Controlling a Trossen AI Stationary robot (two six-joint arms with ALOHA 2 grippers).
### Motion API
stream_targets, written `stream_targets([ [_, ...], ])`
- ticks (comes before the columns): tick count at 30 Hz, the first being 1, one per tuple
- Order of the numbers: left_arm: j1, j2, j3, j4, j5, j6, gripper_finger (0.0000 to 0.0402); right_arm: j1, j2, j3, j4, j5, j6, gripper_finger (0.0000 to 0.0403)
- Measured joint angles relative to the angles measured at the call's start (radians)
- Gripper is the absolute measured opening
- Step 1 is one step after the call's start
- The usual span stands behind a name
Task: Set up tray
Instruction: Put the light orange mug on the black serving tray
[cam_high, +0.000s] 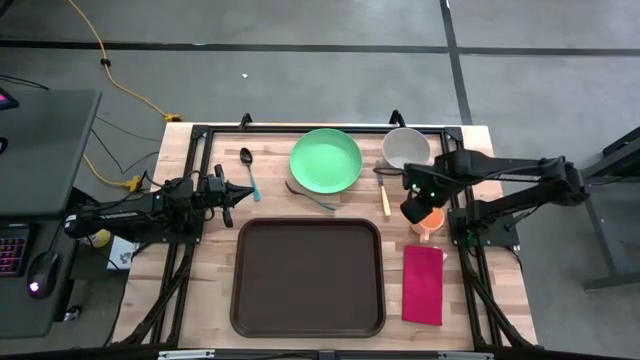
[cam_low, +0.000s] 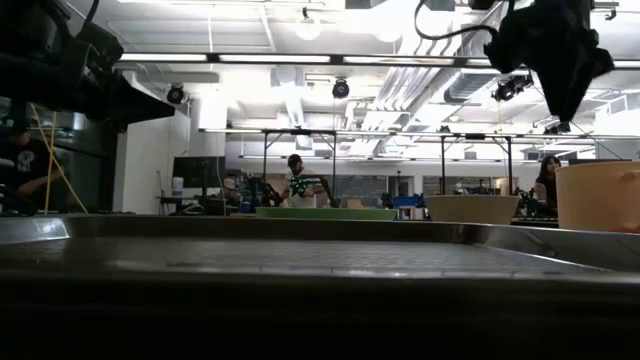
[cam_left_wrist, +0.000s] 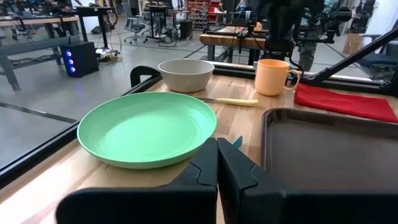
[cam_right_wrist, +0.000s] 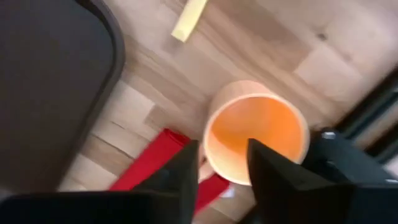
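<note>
Basically nothing is sitting on the tray (cam_high: 308, 277) yet, which is lying empty mid-table, while the right gripper (cam_right_wrist: 221, 165), fingers parted, is hovering over the orange cup (cam_right_wrist: 256, 138) and the left gripper (cam_left_wrist: 217, 168) is waiting pinched near the plate (cam_left_wrist: 149, 129).

A light wooden table (cam_high: 200, 300) carries everything. On it lie the dark brown tray (cam_high: 308, 277), a green plate (cam_high: 326, 160), a white bowl (cam_high: 406, 148), an orange mug (cam_high: 429, 222), a red napkin (cam_high: 423, 285), a spoon (cam_high: 248, 168) and a yellow-handled utensil (cam_high: 385, 196).
</note>
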Motion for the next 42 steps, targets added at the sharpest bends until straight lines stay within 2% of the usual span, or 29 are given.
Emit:
stream_targets([
  [3, 0.000, 0.000, 0.000, -0.001, 0.000, 0.000, 0.0031, 0.000, -0.001, -0.061, 0.067, -0.023, 0.060, 0.0163],
  [6, 0.000, 0.000, 0.000, -0.013, 0.000, 0.000, 0.0031, 0.000, 0.000, -0.134, 0.121, -0.026, 0.115, 0.0190],
  [15, 0.000, 0.000, 0.001, -0.031, 0.003, 0.008, 0.0031, 0.000, 0.000, -0.327, 0.301, -0.052, 0.276, 0.0193],
  [19, 0.000, 0.000, 0.000, -0.031, 0.009, 0.030, 0.0031, 0.001, 0.000, -0.360, 0.320, -0.073, 0.335, 0.0174],
  [22, 0.000, 0.000, 0.001, -0.032, 0.021, 0.034, 0.0031, 0.001, 0.000, -0.360, 0.320, -0.068, 0.342, 0.0145],
  [30, 0.000, 0.000, 0.001, -0.034, 0.029, 0.034, 0.0031, 0.001, 0.000, -0.312, 0.319, -0.040, 0.293, 0.0012],
  [35, 0.000, 0.000, 0.001, -0.034, 0.029, 0.034, 0.0031, 0.001, 0.000, -0.243, 0.283, -0.046, 0.255, 0.0003],
  [42, 0.000, 0.000, 0.000, -0.034, 0.029, 0.035, 0.0031, 0.014, 0.000, -0.057, 0.140, -0.014, 0.191, 0.0001],
])
